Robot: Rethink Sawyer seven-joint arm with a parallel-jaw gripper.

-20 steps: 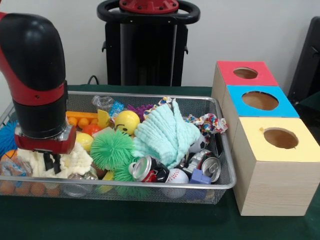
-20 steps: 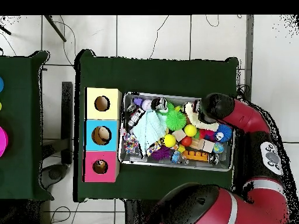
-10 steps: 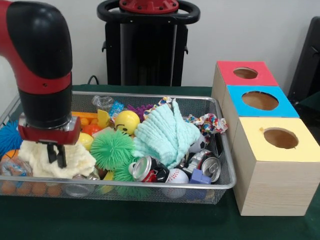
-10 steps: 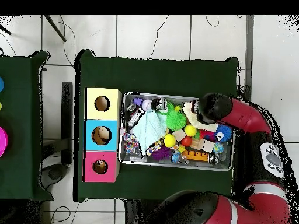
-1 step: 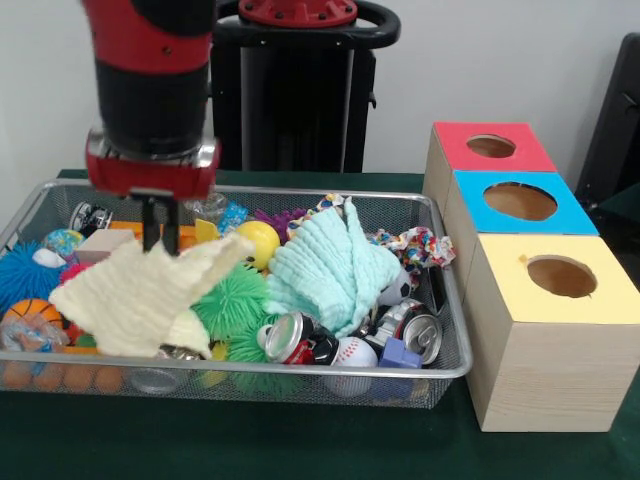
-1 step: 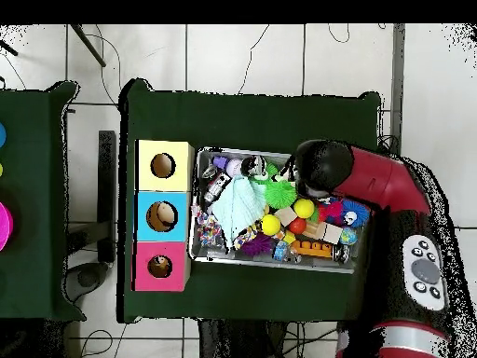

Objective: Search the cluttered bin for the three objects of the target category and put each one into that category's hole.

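Gripper: the gripper [image 5: 153, 228] is hanging down from the red and black arm [image 5: 152, 90] over the left part of the bin. Its black fingers are pinched together on the top edge of the yellow cloth.
Yellow cloth: the yellow cloth [image 5: 140, 295] is dangling from the gripper, lifted up. Its lower end is hanging in front of the toys at the front left of the bin. I cannot tell if it is touching them.
Bin: the wire bin [image 5: 445, 365] is sitting on the green table [image 5: 300, 445], and it is full of toys and cans.
Green cloth: the pale green cloth [image 5: 330, 265] is lying bunched up in the middle of the bin, just to the right of the yellow cloth.
Spiky ball: the green spiky ball [image 5: 235, 300] is sitting between the two cloths, partly hiding behind the yellow one.
Yellow ball: the yellow ball [image 5: 258, 240] is sitting behind the spiky ball.
Cans: one can [image 5: 285, 338] and another can [image 5: 420, 335] are lying near the front of the bin.
Baseball: the baseball [image 5: 355, 352] is sitting between the cans at the front wall.
Boxes: three boxes are standing in a row just to the right of the bin. The yellow box [image 5: 560, 330] is closest, the blue box [image 5: 520, 210] is in the middle, and the red box [image 5: 485, 150] is farthest back. Each one is showing a round hole on top.
From above: the arm is covering the gripper and the yellow cloth, over the bin [image 6: 279, 264].
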